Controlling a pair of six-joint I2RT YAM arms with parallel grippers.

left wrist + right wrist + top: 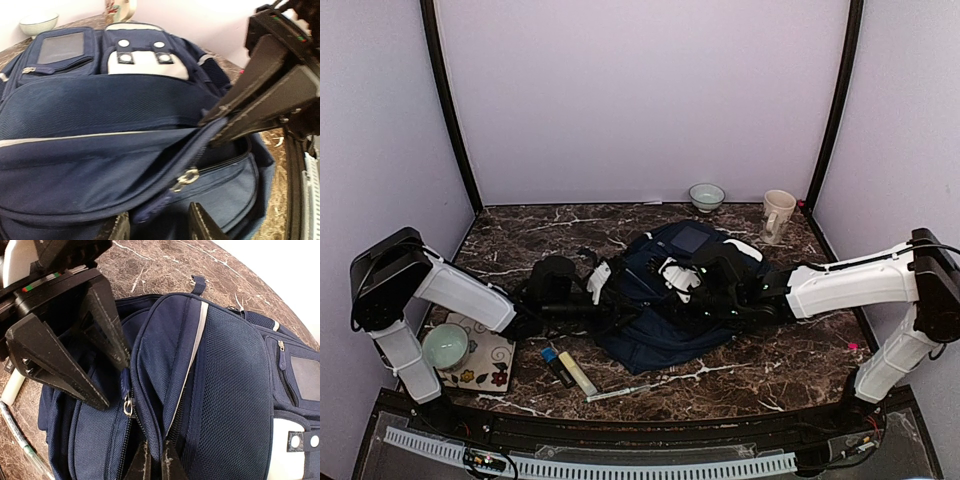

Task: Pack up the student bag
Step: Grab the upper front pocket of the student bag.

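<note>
The student bag [660, 330], navy with white stripes, lies in the middle of the table between both arms. In the left wrist view its front pocket [220, 195] is partly unzipped, and the metal zip slider [185, 179] sits just ahead of my left gripper [159, 212]. That gripper's jaws stand apart, with the slider's blue pull tab [150, 210] lying between them. My right gripper [157, 452] is shut on a raised fold of the bag's fabric beside the zip, holding that edge up. The left gripper's black fingers [107, 325] show large at the upper left of the right wrist view.
A pale bowl [706, 196] and a cream mug [778, 213] stand at the back. A floral mat [485, 362] with a small bowl [445, 345] lies at the front left. A blue item [552, 358], a pale stick [578, 374] and a pen [625, 392] lie before the bag.
</note>
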